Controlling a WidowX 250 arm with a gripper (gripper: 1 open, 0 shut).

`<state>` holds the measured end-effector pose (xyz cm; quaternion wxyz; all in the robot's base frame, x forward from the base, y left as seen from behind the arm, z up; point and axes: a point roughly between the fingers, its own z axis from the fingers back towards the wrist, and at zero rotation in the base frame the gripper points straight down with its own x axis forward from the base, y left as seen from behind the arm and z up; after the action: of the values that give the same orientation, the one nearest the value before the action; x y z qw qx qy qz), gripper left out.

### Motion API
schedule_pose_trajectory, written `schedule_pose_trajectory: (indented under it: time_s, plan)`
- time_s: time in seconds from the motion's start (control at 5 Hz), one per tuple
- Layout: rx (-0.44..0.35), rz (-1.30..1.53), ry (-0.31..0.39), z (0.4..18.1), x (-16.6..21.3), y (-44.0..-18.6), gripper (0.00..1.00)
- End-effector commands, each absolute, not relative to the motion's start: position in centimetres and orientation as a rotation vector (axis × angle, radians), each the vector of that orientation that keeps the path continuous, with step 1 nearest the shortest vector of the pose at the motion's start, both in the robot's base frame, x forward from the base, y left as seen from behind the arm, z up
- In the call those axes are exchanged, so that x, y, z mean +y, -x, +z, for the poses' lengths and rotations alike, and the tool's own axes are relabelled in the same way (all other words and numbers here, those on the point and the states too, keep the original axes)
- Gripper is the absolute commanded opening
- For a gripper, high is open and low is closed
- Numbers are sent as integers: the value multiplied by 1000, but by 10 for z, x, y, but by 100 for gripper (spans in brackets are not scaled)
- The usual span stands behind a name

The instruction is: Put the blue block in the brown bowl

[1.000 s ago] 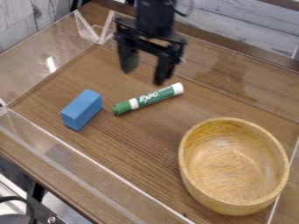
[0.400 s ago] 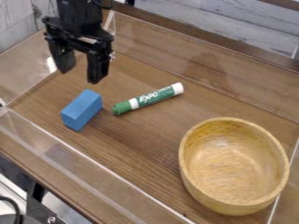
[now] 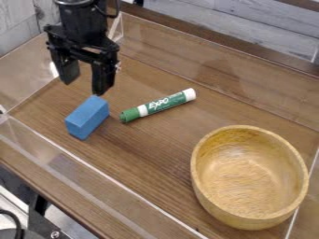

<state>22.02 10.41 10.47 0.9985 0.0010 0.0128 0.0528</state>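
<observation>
Lowered slightly toward the blue block [image 3: 88, 118], the open pincer [image 3: 85, 77] holds nothing.

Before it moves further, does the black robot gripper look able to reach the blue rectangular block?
Probably yes: the black gripper hangs open beside the blue block, nothing visible between.

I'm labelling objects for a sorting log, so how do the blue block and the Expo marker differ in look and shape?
The blue block is solid blue, while the Expo marker is green with white parts. The block is a stubby, flat-faced box; the marker is longer and slimmer. The block looks plain, whereas the marker bears lettering. Both lie on the wooden table, outside the bowl.
</observation>
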Motion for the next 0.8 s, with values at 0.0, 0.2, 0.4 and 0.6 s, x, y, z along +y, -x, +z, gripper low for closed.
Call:
schedule_pose_trajectory:
  time_s: [0.0, 0.2, 0.4, 0.6]
  plan:
    - [1, 120, -10, 107, 110, -221, 100]
    - [10, 121, -2, 100, 110, -220, 100]
    - [11, 128, 9, 92, 116, -219, 100]
    - [5, 139, 20, 84, 122, -219, 100]
